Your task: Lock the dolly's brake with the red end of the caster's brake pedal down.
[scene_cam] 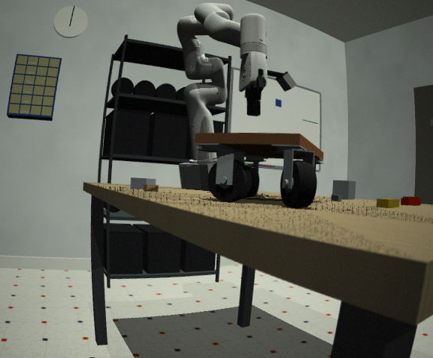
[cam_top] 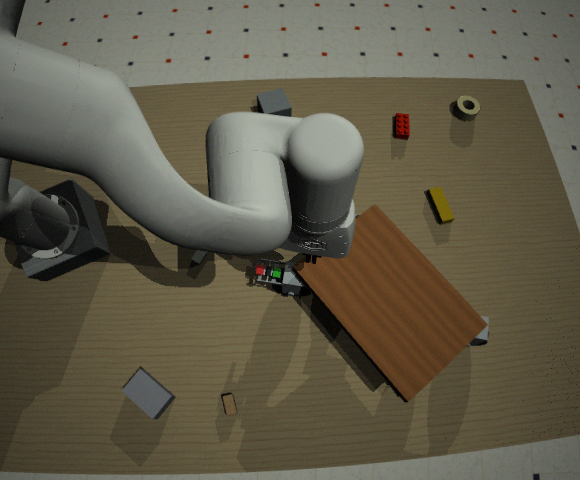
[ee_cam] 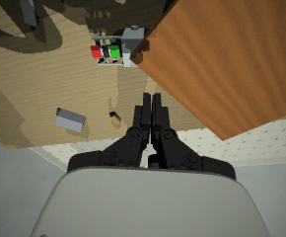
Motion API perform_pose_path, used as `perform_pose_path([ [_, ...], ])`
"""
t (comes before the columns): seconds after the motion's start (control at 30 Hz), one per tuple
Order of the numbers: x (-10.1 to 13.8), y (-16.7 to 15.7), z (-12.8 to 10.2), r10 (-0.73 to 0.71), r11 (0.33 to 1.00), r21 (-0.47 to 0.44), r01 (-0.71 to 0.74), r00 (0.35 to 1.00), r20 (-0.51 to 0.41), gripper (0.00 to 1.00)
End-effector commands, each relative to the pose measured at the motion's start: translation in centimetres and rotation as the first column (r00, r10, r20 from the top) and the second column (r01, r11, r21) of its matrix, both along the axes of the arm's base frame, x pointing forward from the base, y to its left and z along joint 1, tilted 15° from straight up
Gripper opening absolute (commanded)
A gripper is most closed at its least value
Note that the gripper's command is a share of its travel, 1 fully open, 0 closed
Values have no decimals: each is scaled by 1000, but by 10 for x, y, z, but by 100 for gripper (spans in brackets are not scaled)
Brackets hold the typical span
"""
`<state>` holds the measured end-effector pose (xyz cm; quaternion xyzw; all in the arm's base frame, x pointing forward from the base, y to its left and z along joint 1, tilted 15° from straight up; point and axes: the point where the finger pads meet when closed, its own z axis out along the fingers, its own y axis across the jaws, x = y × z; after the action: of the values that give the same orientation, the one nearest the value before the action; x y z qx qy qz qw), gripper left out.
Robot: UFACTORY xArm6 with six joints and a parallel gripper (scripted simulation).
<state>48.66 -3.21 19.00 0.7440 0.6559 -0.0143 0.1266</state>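
Note:
The dolly [cam_top: 391,297] has a brown wooden deck and black casters; it stands on the table, also seen in the side view [scene_cam: 259,140] and the wrist view [ee_cam: 222,59]. Its brake pedal sticks out past the deck's near-left corner, with a red end [cam_top: 260,270] and a green end [cam_top: 277,273]; the wrist view shows the red end [ee_cam: 96,51] and the green end [ee_cam: 114,50]. I cannot tell which end is lower. My gripper [ee_cam: 151,104] [scene_cam: 254,111] is shut and empty, hanging well above the deck's corner, apart from the pedal.
On the table lie a grey cube [cam_top: 273,101], a red brick [cam_top: 402,125], a tape roll [cam_top: 467,107], a yellow block [cam_top: 440,204], a grey flat block [cam_top: 147,392], a small tan block [cam_top: 228,403]. The arm's base [cam_top: 57,229] is at the left.

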Motion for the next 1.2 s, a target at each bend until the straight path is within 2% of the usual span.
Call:
perform_pose_path([
  [0.0, -40, 6, -7, 9, 1000, -9, -9, 1000, -4, 0],
  [0.07, -64, 8, -15, 13, 1000, -13, -13, 1000, -18, 0],
  [0.17, -82, 9, -23, 16, 1000, -17, -17, 999, -29, 0],
  [0.47, -85, 9, -24, 17, 1000, -18, -17, 999, -31, 0],
  [0.7, -80, 1, -62, 17, 1000, -18, -17, 999, -31, 0],
  [1.17, -80, 1, -62, 17, 1000, -18, -17, 999, -31, 0],
])
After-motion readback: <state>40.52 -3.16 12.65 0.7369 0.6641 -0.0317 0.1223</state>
